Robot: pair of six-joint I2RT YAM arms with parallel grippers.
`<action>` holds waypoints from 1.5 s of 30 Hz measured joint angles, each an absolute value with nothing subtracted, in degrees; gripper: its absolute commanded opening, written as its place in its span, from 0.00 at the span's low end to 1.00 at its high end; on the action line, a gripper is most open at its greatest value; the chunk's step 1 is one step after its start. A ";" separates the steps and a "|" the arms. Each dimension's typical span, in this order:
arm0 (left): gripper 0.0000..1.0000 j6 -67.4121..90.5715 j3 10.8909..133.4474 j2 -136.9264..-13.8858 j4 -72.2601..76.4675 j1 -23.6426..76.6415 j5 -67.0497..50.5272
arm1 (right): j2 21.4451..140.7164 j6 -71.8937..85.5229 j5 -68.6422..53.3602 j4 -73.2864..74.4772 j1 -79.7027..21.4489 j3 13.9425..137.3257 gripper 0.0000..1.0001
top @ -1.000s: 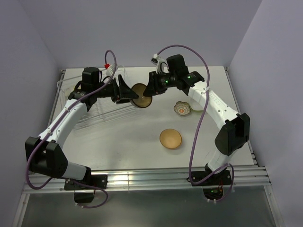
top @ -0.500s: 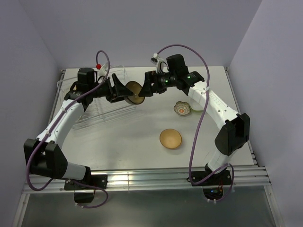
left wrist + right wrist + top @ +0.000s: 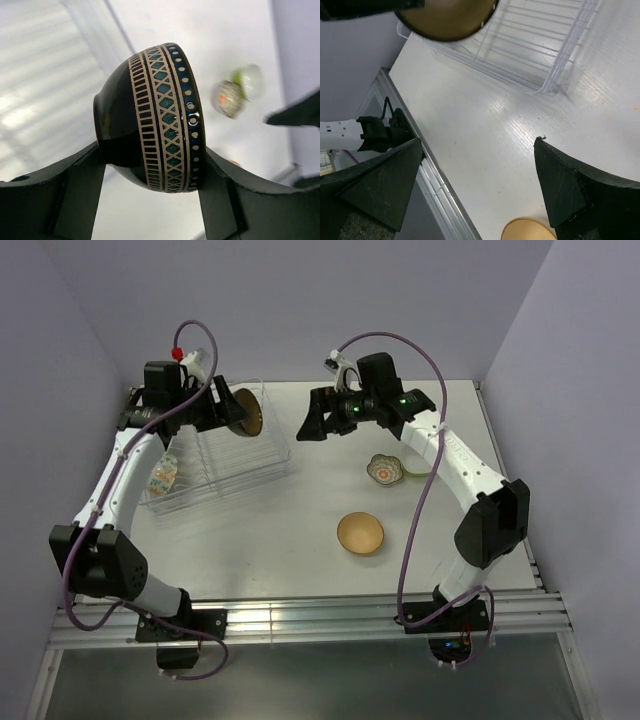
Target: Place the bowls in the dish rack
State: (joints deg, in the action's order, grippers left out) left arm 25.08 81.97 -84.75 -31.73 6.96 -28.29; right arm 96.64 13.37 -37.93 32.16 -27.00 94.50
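Plainly, left fingers (image 3: 75, 200) pinch the dark bowl (image 3: 150, 125); right fingers (image 3: 375, 180) gape empty; lime-green bowl (image 3: 251, 80) is just a blur.

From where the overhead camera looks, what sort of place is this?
Probably a robot test bench, not a kitchen: white table boxed by plain walls, two arms bolted at its edge, a dish rack and tan bowl.

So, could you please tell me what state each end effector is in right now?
Left end effector: closed on the dark patterned bowl.
Right end effector: open, holding nothing.
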 measured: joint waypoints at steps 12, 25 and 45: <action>0.00 7.68 87.81 -93.08 -35.92 7.01 -5.80 | 96.49 12.91 -36.95 32.27 -26.30 94.50 1.00; 0.00 -4.89 90.17 -102.17 -35.94 11.60 9.85 | 96.49 12.05 -36.07 32.97 -26.30 94.48 1.00; 0.00 -13.63 96.14 -114.32 -33.19 14.90 24.75 | 95.81 11.40 -35.57 33.76 -24.58 92.92 1.00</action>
State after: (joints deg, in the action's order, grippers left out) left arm -13.63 96.14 -114.32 -33.19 14.90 24.75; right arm 95.81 11.40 -35.57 33.76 -24.58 92.92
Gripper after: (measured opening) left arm 0.711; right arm 0.997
